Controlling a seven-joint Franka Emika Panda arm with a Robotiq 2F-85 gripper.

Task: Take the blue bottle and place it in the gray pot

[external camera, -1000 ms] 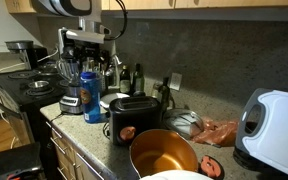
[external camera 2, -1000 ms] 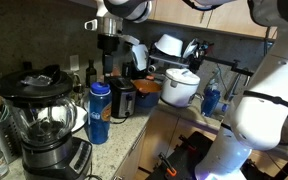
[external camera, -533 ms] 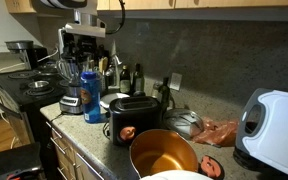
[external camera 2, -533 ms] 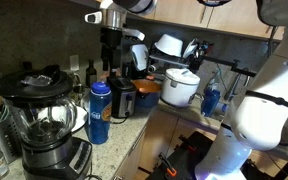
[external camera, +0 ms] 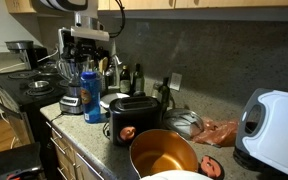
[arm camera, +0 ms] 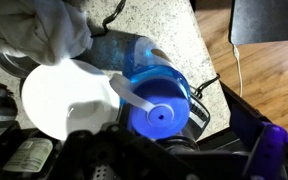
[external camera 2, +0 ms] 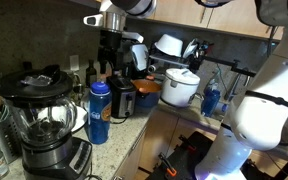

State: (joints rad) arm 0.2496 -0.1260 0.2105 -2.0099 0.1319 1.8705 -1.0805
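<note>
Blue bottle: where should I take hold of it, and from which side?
Grip the blue bottle just below its cap, coming straight down from above. It stands upright on the counter, the wrist view looks down onto the cap, and the gripper hangs over it. The blender stands close beside it, so a side approach looks cramped.

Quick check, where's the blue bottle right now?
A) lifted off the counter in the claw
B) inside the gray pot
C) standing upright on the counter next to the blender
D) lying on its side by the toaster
C: in both exterior views the blue bottle stands upright on the counter beside the blender, and the gray pot shows only its bare copper inside.
</note>
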